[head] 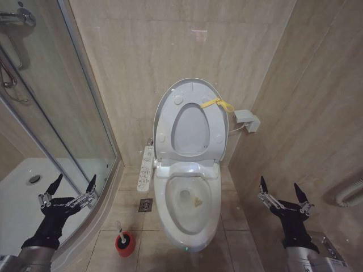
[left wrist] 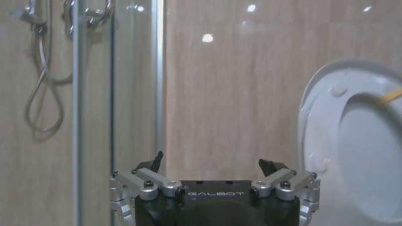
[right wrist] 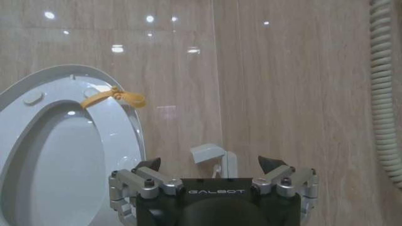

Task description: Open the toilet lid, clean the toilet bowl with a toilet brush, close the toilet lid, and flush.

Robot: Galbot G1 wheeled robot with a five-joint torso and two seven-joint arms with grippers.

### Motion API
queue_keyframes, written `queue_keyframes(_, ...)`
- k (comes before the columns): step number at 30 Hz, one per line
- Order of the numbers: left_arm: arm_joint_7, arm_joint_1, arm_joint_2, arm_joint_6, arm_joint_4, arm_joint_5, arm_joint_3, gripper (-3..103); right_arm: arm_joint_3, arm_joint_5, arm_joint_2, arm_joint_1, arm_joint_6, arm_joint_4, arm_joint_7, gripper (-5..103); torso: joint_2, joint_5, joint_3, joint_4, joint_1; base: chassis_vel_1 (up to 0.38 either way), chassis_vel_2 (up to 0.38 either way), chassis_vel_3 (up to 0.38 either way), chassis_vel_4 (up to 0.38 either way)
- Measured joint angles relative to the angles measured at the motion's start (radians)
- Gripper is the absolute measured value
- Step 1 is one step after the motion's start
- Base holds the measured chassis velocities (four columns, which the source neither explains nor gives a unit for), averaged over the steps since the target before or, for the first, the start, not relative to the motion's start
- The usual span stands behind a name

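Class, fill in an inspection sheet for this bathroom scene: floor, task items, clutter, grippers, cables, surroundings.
Surface: beige tiled floor, small floor drain.
Toilet lid: raised against the wall, seat up too, yellow strap near its top edge.
Toilet bowl: open, yellowish bit inside.
Toilet brush: standing in red holder.
Clutter: nothing seen.
Left gripper: open, empty, by the shower glass.
Right gripper: open, empty.
Cables: corrugated hose.
Surroundings: wall box.

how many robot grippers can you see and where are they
2. The left gripper hangs by the glass shower door, jaws open. The right gripper hangs near the beige tiled side wall, jaws open. The glossy white oval plastic toilet lid stands raised between them.
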Motion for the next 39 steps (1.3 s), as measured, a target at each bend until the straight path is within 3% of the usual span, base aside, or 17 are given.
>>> queue_keyframes(21,0.035,-0.222,-0.121,-0.198,0.56,0.238,0.14,100,0.0,0.0,0.0,0.0,0.0,0.0,0.0,100,0.0,-0.0008,0.0,-0.0004,0.0,0.0,0.0,0.0,0.0)
queue_keyframes(32,0.046,-0.231,-0.13,-0.211,0.586,0.258,0.158,100,0.0,-0.001,0.0,0.0,0.0,0.0,0.0,100,0.0,-0.0006,0.0,-0.0002,0.0,0.0,0.0,0.0,0.0)
queue_keyframes(37,0.199,-0.177,-0.17,-0.244,0.525,0.369,0.347,100,0.0,-0.001,0.0,0.0,0.0,-0.001,0.0,100,0.0,-0.0005,0.0,-0.0006,0.0,0.0,0.0,0.0,0.0)
queue_keyframes(39,0.231,-0.161,-0.176,-0.249,0.502,0.388,0.38,100,0.0,-0.001,0.0,0.0,0.0,-0.001,0.0,100,0.0,-0.0012,0.0,-0.0005,0.0,0.0,0.0,0.0,0.0)
